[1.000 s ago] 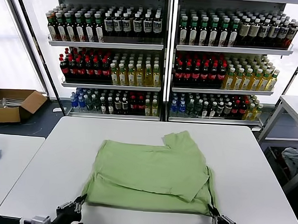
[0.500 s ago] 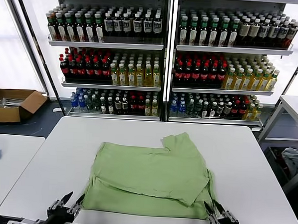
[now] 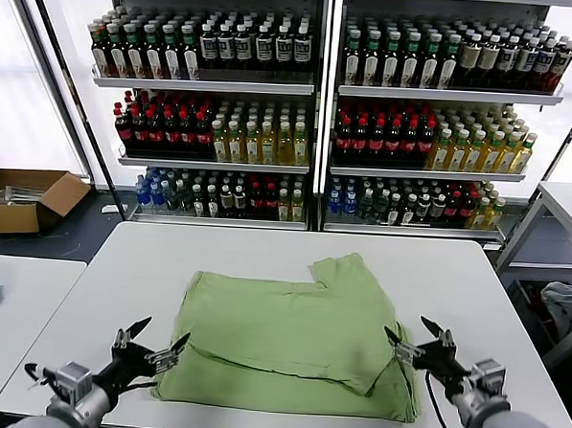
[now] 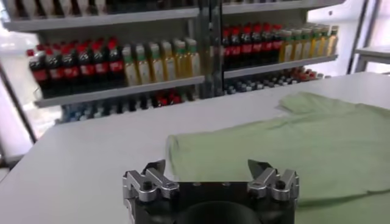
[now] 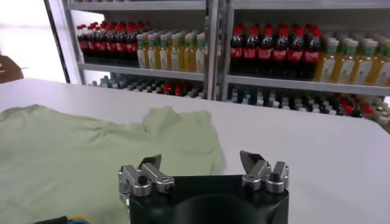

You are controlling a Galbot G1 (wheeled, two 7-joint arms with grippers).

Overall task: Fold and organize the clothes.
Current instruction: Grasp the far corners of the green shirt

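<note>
- The left gripper (image 3: 154, 346) hangs with fingers apart at the shirt's (image 3: 294, 329) 8 o'clock corner.
- The right gripper (image 3: 415, 344) is apart too, at 4 o'clock.
- The shirt lies partly folded, mid-table (image 3: 482, 311).
- Both should probably grab matching edges and fold evenly.
- Bottle (image 3: 275, 50) labels are too small to read.

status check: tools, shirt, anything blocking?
Left tool open, off the shirt's near-left corner. Right tool open, at the shirt's right edge. Green shirt partly folded, flat on white table, ungripped. Nothing in the way.
</note>
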